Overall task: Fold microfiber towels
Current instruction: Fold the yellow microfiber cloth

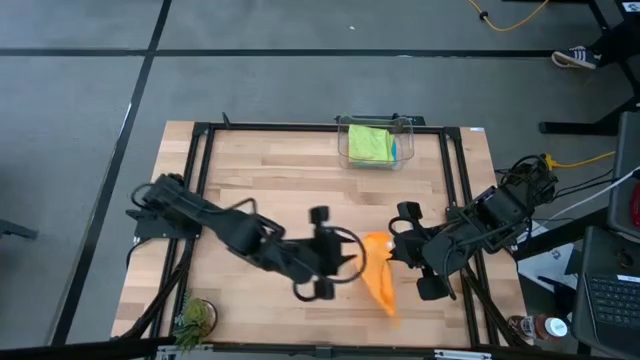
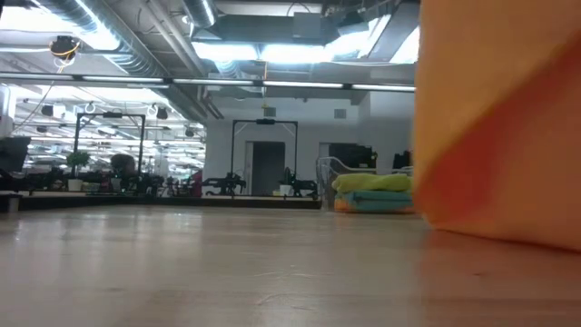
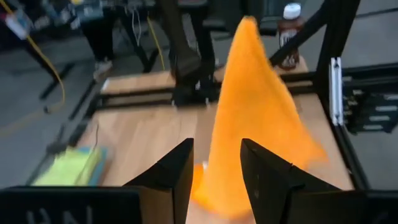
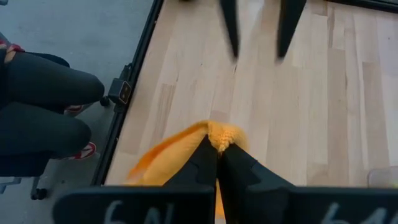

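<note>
Orange towel (image 1: 378,272) pinched in R gripper (image 4: 219,148)

A large open robotics lab or workshop is showing here. Exposed silver ducts (image 2: 118,36) and bright strip lights (image 2: 272,50) are running across an unfinished ceiling, and further metal test frames (image 2: 263,154) are standing far across the room. The wooden bench (image 1: 270,190) is sitting inside a black metal frame (image 1: 455,190) on grey concrete floor (image 1: 80,120), with a yellow cable (image 1: 580,158) trailing nearby.
</note>
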`<state>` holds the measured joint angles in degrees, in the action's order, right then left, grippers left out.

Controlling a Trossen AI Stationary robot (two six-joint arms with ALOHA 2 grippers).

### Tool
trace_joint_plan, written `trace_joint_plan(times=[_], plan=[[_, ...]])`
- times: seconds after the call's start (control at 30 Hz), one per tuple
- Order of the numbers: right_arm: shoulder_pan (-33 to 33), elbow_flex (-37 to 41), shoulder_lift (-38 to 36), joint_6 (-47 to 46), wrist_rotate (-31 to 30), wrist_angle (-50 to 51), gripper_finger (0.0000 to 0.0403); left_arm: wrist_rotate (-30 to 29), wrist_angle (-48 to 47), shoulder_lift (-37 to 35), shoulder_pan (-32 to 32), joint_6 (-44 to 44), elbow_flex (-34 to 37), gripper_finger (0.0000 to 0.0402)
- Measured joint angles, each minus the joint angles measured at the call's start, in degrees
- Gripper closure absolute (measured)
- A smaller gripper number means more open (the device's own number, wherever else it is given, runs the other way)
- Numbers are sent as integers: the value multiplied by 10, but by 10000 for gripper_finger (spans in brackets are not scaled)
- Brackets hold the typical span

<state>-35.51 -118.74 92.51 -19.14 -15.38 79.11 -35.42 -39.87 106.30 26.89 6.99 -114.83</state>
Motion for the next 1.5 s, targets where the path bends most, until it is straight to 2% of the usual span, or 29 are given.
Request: trace_joint_plan(times=[0.27,0.5,0.6,0.77,0.83,1.17,1.4,1.5], plan=[[7,0,0,-23,-29,3,399,-18,151,52,3,-100,0,276],[24,0,0,-22,-28,6,399,-30,202,78,-12,-122,-1,276],[24,0,0,-15,-28,7,399,-49,199,87,-20,-123,-1,276],[24,0,0,-15,-27,8,399,-141,181,88,-16,-138,0,276],[24,0,0,-16,-27,14,399,-153,169,88,-12,-138,0,276],[24,0,0,-14,-26,20,399,-142,105,88,-6,-100,0,276],[23,0,0,-15,-26,20,399,-74,22,88,-23,-9,0,276],[23,0,0,-15,-26,20,399,-68,-3,88,-32,22,0,276]])
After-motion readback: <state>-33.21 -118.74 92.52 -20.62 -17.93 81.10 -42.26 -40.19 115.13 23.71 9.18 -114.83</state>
